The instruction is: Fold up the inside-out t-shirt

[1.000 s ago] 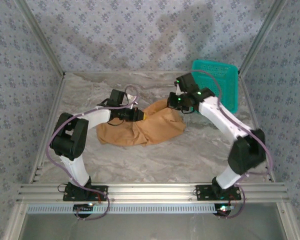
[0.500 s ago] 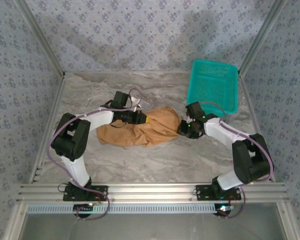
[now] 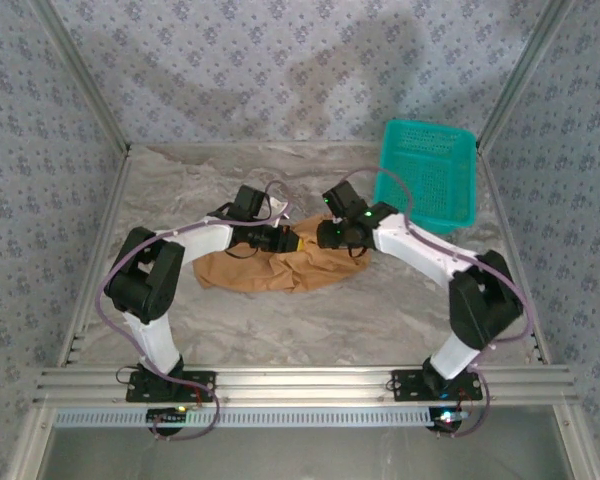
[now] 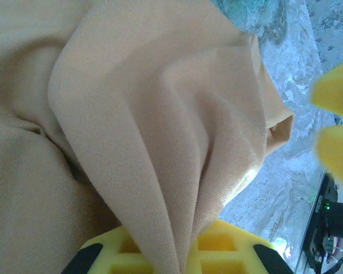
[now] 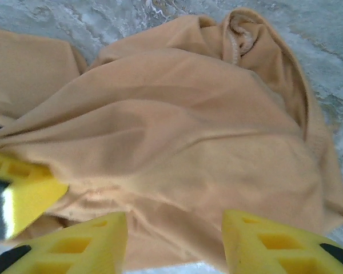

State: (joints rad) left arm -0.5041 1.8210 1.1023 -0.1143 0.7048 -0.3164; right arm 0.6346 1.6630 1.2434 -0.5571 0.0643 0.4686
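Observation:
The inside-out t-shirt (image 3: 280, 268) lies bunched in a tan heap on the marble table (image 3: 310, 320). My left gripper (image 3: 292, 240) is shut on a raised fold of it. In the left wrist view the cloth (image 4: 131, 114) runs down into the pinch of the yellow fingers (image 4: 183, 251). My right gripper (image 3: 322, 234) hovers just right of the left one, over the shirt's upper right part. Its fingers (image 5: 86, 242) stand open above the fabric (image 5: 188, 131), gripping nothing. A rolled hem or neck edge (image 5: 240, 31) shows at the far side.
A teal basket (image 3: 428, 175) stands at the back right of the table. Patterned walls and metal posts close in the sides and back. Bare table lies in front of the shirt and at the back left.
The right gripper has opened. It dipped to the shirt's right end, then moved left and up close to the left gripper. The left gripper keeps its hold and has shifted slightly right.

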